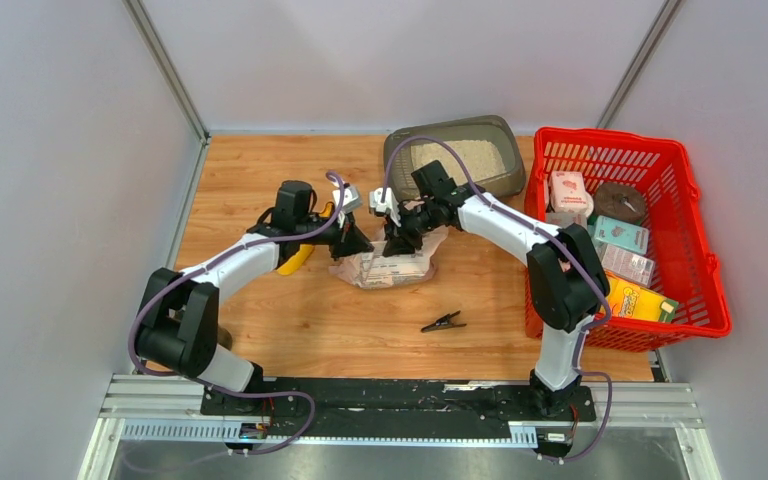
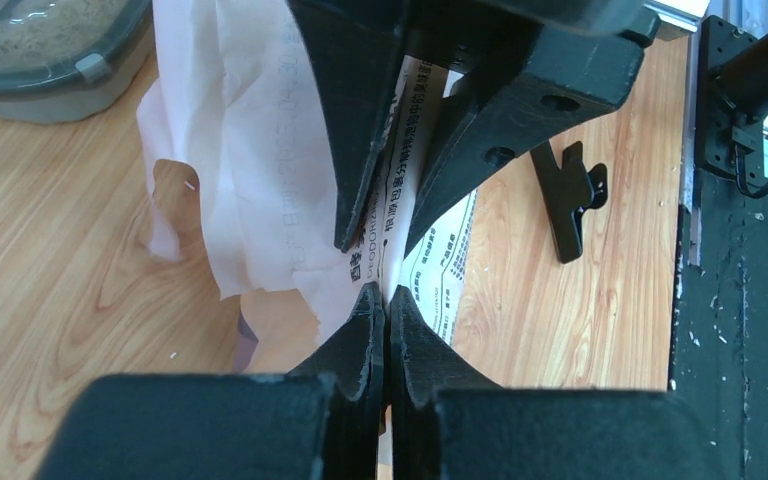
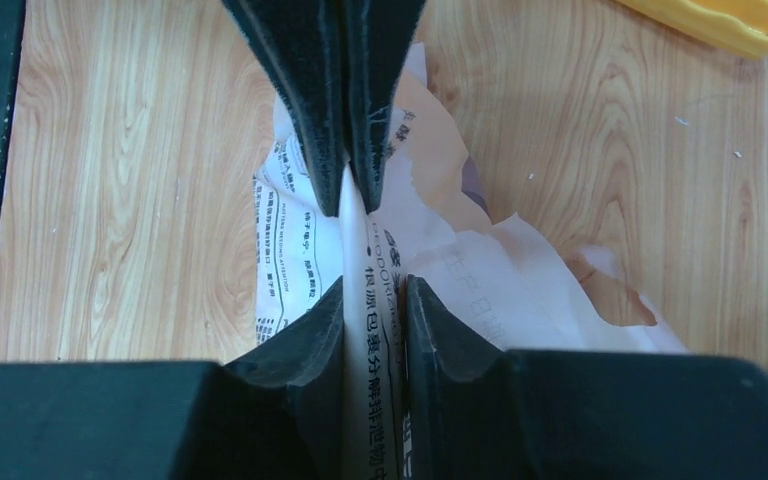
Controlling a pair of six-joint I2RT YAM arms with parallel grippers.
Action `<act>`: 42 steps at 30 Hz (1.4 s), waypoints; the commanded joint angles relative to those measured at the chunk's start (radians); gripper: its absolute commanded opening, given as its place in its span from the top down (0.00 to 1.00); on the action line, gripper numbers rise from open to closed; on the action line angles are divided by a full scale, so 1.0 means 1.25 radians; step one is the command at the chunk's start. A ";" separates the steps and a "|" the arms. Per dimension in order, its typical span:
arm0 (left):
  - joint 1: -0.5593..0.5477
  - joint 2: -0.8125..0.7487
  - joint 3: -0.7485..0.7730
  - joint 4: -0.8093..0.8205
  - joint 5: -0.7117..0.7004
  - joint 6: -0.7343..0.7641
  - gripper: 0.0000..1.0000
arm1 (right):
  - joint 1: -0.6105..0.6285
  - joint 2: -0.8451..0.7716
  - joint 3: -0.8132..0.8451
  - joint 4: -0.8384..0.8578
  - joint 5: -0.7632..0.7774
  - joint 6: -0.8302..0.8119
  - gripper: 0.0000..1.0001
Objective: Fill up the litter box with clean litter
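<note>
The dark grey-brown litter box [image 1: 505,132] stands at the back of the table and holds pale beige clean litter [image 1: 463,158]. A crumpled white and tan litter bag [image 1: 385,268] lies on the table in front of it. My left gripper [image 1: 360,240] and right gripper [image 1: 396,238] meet over the bag's top. In the left wrist view my left gripper [image 2: 387,300] is shut on the bag's [image 2: 250,180] printed edge, facing the right gripper [image 2: 378,245]. In the right wrist view my right gripper [image 3: 375,290] is closing on the same fold of the bag [image 3: 500,290], opposite the left gripper [image 3: 348,205].
A yellow scoop [image 1: 298,260] lies under the left arm and shows in the right wrist view [image 3: 710,20]. A black clip [image 1: 443,322] lies in front of the bag. A red mesh basket [image 1: 705,260] with boxes stands at the right. The litter box corner [image 2: 60,90] shows in the left wrist view.
</note>
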 commanded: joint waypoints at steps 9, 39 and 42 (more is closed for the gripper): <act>-0.001 -0.230 0.006 -0.041 -0.200 -0.050 0.48 | -0.017 0.028 0.030 -0.035 0.001 -0.001 0.91; -0.573 0.114 0.051 0.169 -0.531 -0.083 0.28 | -0.016 0.026 -0.026 0.074 -0.032 0.097 0.92; -0.577 0.152 0.074 0.166 -0.494 -0.068 0.28 | -0.016 0.033 -0.015 0.074 -0.033 0.098 0.92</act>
